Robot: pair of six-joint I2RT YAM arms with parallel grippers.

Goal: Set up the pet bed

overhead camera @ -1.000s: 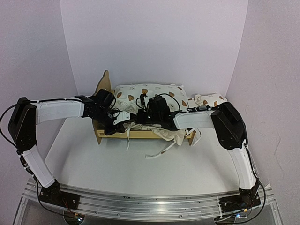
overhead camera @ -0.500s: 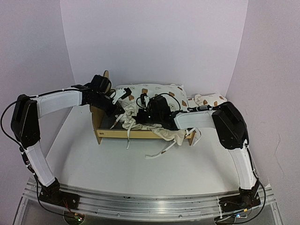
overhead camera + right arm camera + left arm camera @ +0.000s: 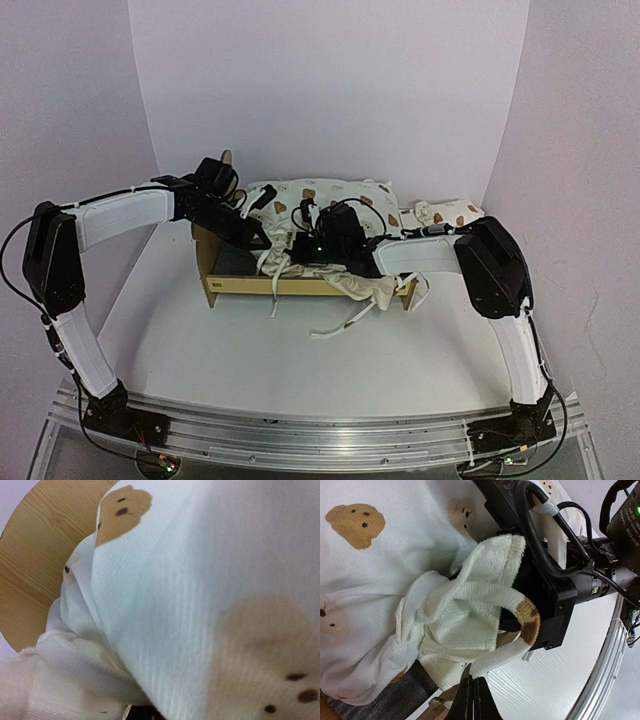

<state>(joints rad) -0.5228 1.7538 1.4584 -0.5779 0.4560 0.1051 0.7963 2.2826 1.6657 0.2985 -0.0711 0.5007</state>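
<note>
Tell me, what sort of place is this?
Probably a robot lab booth: plain white walls around a table, a left arm and right arm bolted to a metal rail, a small pet bed as prop.

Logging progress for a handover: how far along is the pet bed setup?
Done: the plywood frame stands with the cushion on it. In hand: the cushion is bunched, its ruffle spilling over the front; the right claw seems shut on its edge, the left claw shut on one of its white straps. To do: spread it flat inside the frame; the small pillow lies apart on the table.
</note>
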